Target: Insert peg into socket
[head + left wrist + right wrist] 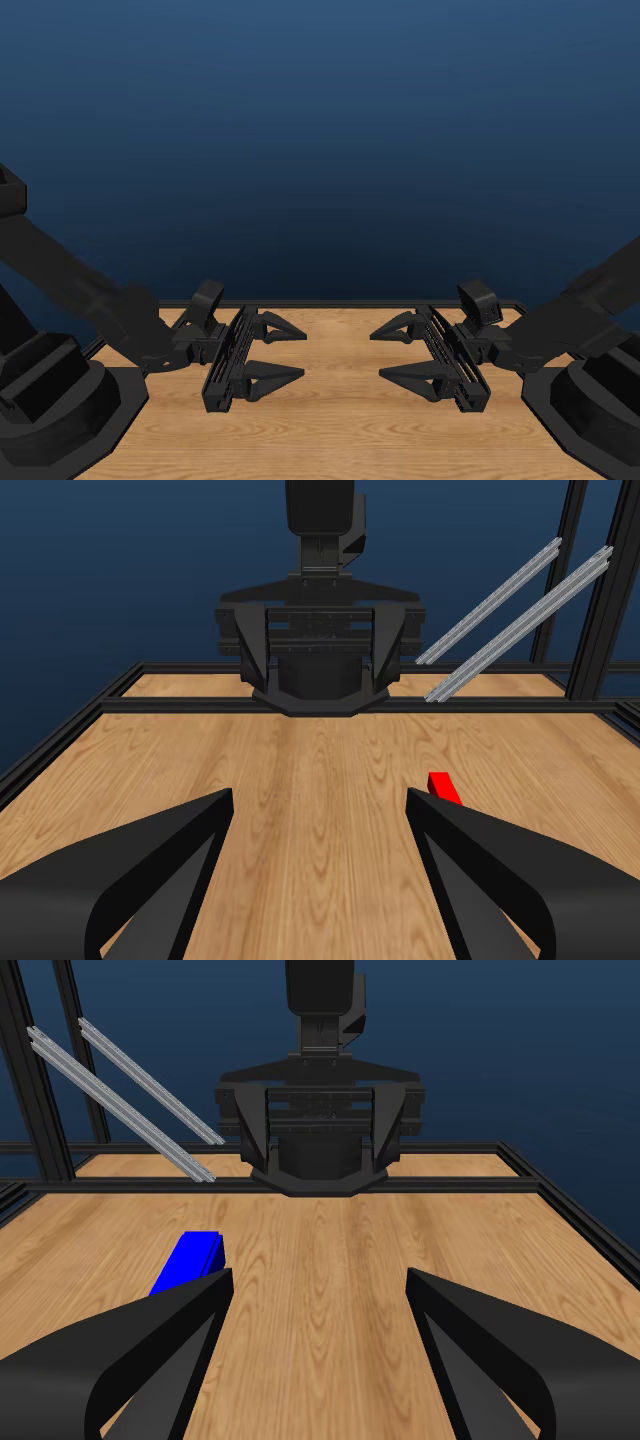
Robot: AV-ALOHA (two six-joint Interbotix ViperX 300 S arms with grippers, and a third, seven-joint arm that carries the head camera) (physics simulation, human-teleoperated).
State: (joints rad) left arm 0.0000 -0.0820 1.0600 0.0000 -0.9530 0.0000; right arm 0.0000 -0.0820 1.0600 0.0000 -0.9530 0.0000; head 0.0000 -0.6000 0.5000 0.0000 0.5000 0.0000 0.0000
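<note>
Peg and socket both lie flat on the wooden table, and neither is touched by anything. Only a short red end of the peg shows, right of centre in the left wrist view, just past the inner edge of that arm's own jaw, which hides the rest. The blue socket sits at the lower left of the right wrist view, partly behind that arm's jaw. Neither piece appears in the head view, so how far apart they lie cannot be told.

In the head view the left gripper sits at lower left and the right gripper at lower right, tips pointing at each other across a bare strip of wood. Both have their jaws spread wide with nothing between them. They look parked low and mirrored, a neutral ready pose, and each wrist camera frames the opposite arm at its top centre.

Judging by this, no step of the task has begun: each piece still has to be picked up, and both lie off to one side of the jaws' line, so each arm would need to shift sideways before closing.

No brand, label or writing can be read anywhere.
</note>
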